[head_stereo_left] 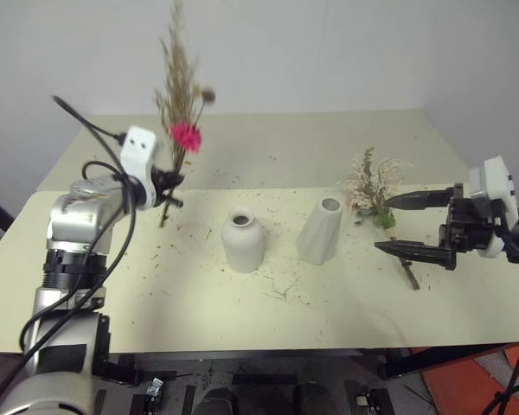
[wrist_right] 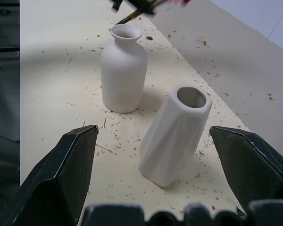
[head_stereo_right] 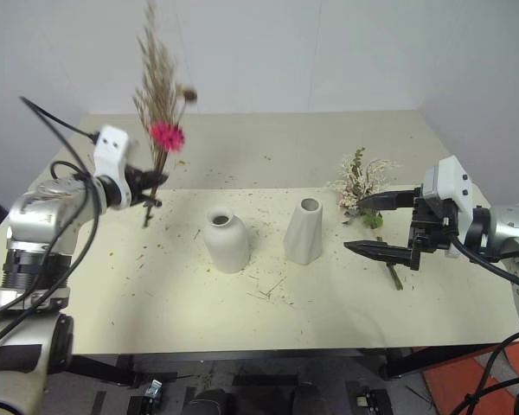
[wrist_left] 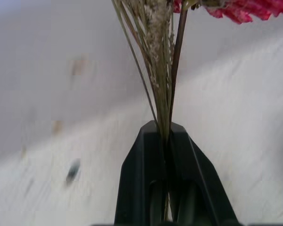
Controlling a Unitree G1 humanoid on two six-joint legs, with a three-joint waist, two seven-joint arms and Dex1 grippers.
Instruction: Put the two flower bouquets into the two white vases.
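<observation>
The tan-brown bouquet [head_stereo_left: 180, 104] with a hot-pink flower [head_stereo_left: 187, 136] stands upright above the table's left side, its stems pinched in my left gripper [head_stereo_left: 167, 185], which is shut on them; the left wrist view shows the stems [wrist_left: 164, 84] clamped between the black fingers [wrist_left: 141, 160]. The squat round vase [head_stereo_left: 243, 242] and the taller slanted vase [head_stereo_left: 320, 229] stand mid-table, both with nothing in them. The cream-white bouquet [head_stereo_left: 372, 183] lies on the table right of the slanted vase. My right gripper [head_stereo_left: 383, 224] hovers open just beside it, fingers pointing toward the vases [wrist_right: 172, 136].
The pale table [head_stereo_left: 268, 311] is strewn with dried plant crumbs. Its front edge runs well in front of the vases. The cream-white bouquet's stems lie under the right gripper. A plain wall rises behind the table.
</observation>
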